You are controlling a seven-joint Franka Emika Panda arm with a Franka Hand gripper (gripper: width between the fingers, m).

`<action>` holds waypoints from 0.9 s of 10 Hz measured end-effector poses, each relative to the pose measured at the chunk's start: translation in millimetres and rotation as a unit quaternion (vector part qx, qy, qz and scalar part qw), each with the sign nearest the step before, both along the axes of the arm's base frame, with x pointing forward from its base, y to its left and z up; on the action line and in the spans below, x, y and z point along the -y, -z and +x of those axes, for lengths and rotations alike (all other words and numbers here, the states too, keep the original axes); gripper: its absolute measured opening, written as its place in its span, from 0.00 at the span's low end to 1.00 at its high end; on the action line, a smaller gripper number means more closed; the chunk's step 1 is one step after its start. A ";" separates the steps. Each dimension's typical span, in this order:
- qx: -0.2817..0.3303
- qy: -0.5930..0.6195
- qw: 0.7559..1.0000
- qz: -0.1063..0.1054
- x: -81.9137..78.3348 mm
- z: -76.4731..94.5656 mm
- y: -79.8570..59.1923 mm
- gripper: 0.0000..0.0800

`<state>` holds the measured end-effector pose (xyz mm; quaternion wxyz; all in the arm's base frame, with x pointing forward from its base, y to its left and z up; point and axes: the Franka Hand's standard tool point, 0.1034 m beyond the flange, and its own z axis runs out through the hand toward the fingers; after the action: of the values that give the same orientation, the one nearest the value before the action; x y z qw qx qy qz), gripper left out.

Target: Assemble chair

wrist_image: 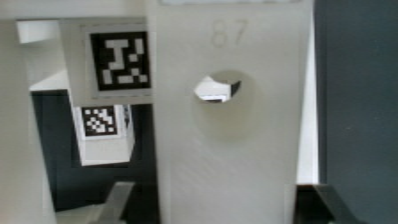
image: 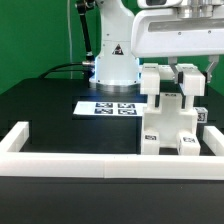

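On the black table [image: 45, 118], at the exterior view's right, the chair [image: 165, 128] is seen standing as a partly joined stack of white blocks. It is placed just behind the front border rail [image: 95, 160] and just beside the marker board [image: 108, 107], which lies flat toward the exterior view's left of it. The arm's base [image: 113, 60] is noted behind the board.

The gripper [image: 187, 80] is positioned directly above the chair, over its upper part at the exterior view's right. It is pointed downward, with its fingers lowered onto the top of the assembly.

In the wrist view, an upright panel [wrist_image: 231, 150] of the chair is seen filling the middle of the frame, between the two dark fingers [wrist_image: 118, 203]. A round hole [wrist_image: 217, 88] is noted in the panel's face, with faint raised digits above it. The jaws are drawn in partway and are closed on this panel, one finger against each long edge.

A tag [wrist_image: 119, 57] on another white chair part is seen beyond the panel, and a second tag [wrist_image: 102, 120] is seen lower down, somewhat blurred. Whether the held panel is seated in the rest of the chair cannot be told from either view.
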<state>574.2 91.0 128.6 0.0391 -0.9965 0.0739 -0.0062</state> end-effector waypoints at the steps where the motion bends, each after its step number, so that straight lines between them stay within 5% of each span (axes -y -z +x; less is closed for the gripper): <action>1: 0.000 0.000 1.000 0.000 -0.1 -0.1 -0.2 0.36; 9: 0.013 0.000 1.000 -0.005 -2.3 -1.8 11.0 0.36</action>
<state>572.4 93.3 117.6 0.0346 -0.9965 0.0737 -0.0201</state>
